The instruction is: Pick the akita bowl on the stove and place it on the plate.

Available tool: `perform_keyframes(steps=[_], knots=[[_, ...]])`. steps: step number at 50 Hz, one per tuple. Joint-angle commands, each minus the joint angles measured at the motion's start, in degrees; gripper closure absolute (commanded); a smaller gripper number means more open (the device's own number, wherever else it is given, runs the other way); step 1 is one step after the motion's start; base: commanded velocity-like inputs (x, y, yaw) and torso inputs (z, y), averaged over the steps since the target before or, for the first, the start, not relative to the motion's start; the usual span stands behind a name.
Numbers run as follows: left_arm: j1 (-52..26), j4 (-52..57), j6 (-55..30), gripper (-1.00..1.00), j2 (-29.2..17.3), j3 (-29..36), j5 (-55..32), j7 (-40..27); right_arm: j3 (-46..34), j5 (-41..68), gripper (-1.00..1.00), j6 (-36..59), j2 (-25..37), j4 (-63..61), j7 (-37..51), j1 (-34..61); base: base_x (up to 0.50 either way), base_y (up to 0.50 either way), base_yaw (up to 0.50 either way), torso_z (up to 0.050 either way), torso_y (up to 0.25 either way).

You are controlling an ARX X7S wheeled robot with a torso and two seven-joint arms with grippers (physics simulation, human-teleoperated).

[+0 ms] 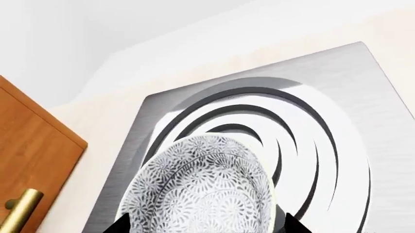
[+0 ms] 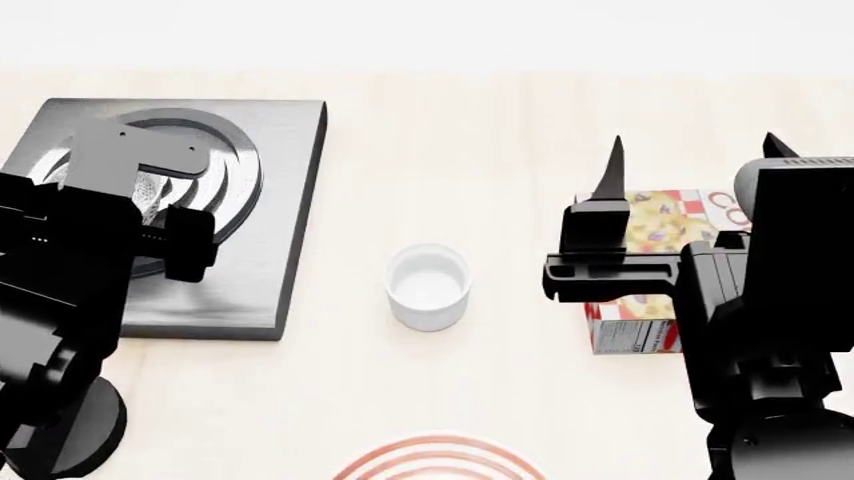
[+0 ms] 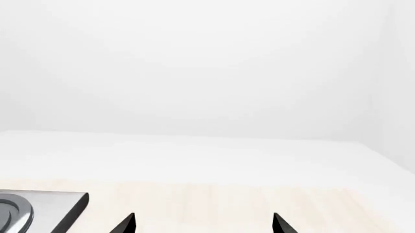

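The akita bowl, white with a dense grey floral pattern, sits on the black burner rings of the stove. My left gripper is open, and its two dark fingertips flank the bowl's sides. In the head view my left arm covers most of the bowl on the stove. The red-ringed plate shows only its far rim at the near edge. My right gripper hovers open and empty at the right, far from the bowl.
A plain white cup stands between the stove and my right arm. A printed carton lies under the right arm. A wooden cabinet panel with a brass handle is beside the stove. The stove's corner shows in the right wrist view.
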Motion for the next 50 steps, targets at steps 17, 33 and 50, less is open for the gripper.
perform_keyframes(steps=[17, 33, 50], knots=[[-0.3, -1.8, 1.7, -1.00, 1.1, -0.4, -0.1, 3.4, 1.1, -0.9, -1.00, -0.3, -0.7, 0.2, -0.6, -0.2, 0.00, 0.00, 0.00, 0.000, 0.000], [-0.1, -2.0, 1.8, -1.00, 1.0, 0.1, -0.2, 3.7, 0.9, -0.6, -1.00, -0.5, -0.6, 0.4, -0.3, -0.1, 0.00, 0.00, 0.00, 0.000, 0.000], [0.1, -0.8, 0.4, -1.00, 0.7, -0.1, -0.9, 3.5, 0.9, 0.0, -1.00, 0.1, -0.4, -0.1, 0.2, 0.1, 0.00, 0.00, 0.00, 0.000, 0.000]])
